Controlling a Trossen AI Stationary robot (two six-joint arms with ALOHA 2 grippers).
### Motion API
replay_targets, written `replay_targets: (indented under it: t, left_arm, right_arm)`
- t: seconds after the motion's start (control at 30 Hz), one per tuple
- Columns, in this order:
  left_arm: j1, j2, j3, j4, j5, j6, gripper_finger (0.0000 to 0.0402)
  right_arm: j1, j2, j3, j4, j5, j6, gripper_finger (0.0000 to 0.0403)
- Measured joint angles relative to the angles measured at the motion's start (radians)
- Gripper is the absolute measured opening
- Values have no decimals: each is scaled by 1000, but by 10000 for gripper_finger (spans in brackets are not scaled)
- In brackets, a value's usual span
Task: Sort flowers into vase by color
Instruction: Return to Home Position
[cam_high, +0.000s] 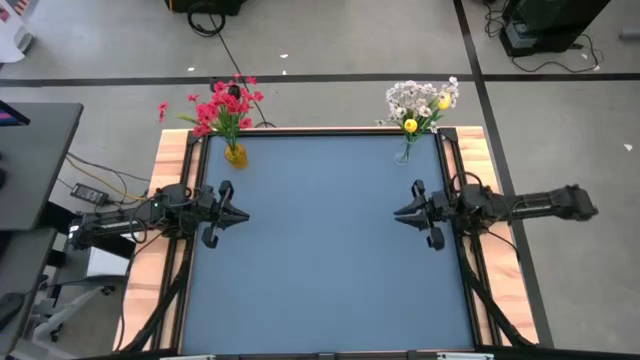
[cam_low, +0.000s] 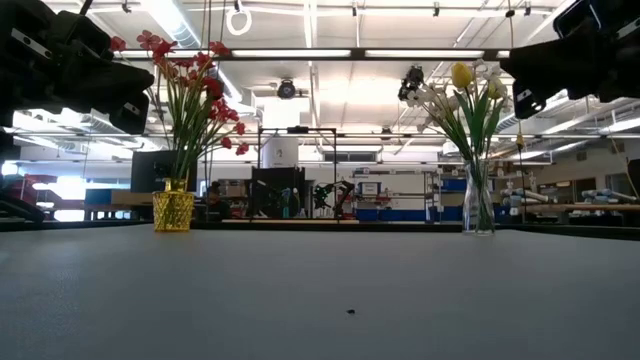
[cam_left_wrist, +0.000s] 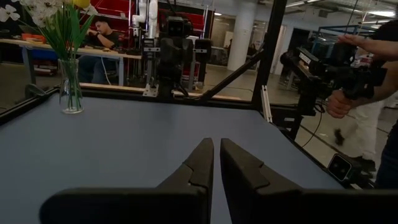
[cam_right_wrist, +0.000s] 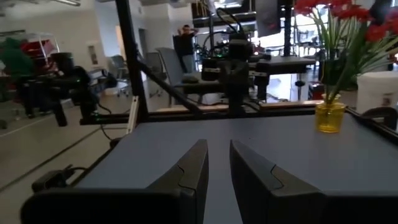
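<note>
The red flowers (cam_high: 224, 104) stand with their stems in a yellow vase (cam_high: 235, 155) at the table's far left corner, and a dark bloom (cam_high: 232, 92) sits among them. The white and yellow flowers (cam_high: 422, 102) stand in a clear glass vase (cam_high: 405, 153) at the far right corner. My left gripper (cam_high: 243, 215) hovers over the left side of the table, shut and pointing right. My right gripper (cam_high: 397, 212) hovers over the right side, slightly open and pointing left. Both are well short of the vases and hold nothing; each wrist view shows only a narrow slit between the fingers.
The blue-grey tabletop (cam_high: 320, 260) lies bare between the two grippers. Black frame posts and wooden side boards (cam_high: 170, 170) border the table. A person (cam_left_wrist: 373, 106) stands beyond the table's front edge holding equipment, and others are farther back in the room.
</note>
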Motion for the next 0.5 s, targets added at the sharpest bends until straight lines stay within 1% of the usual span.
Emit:
replay_targets:
  t: [0.1, 0.13, 0.2, 0.27, 0.37, 0.43, 0.5]
  left_arm:
    - [0, 0, 0, 0, 0, 0, 36]
    - [0, 0, 0, 0, 0, 0, 36]
    - [0, 0, 0, 0, 0, 0, 36]
    - [0, 0, 0, 0, 0, 0, 36]
    - [0, 0, 0, 0, 0, 0, 36]
    - [0, 0, 0, 0, 0, 0, 36]
    - [0, 0, 0, 0, 0, 0, 36]
  right_arm:
    - [-31, -2, -18, 12, -28, 3, 77]
    - [-31, -3, -37, 26, -28, 10, 77]
    - [-19, -2, -41, -5, -27, 17, 77]
    - [-3, -3, -41, 6, -19, 7, 77]
    - [14, -8, -41, 72, 21, -10, 77]
    - [14, -27, -41, 107, 23, -16, 77]
    - [13, -62, -41, 105, 24, -17, 77]
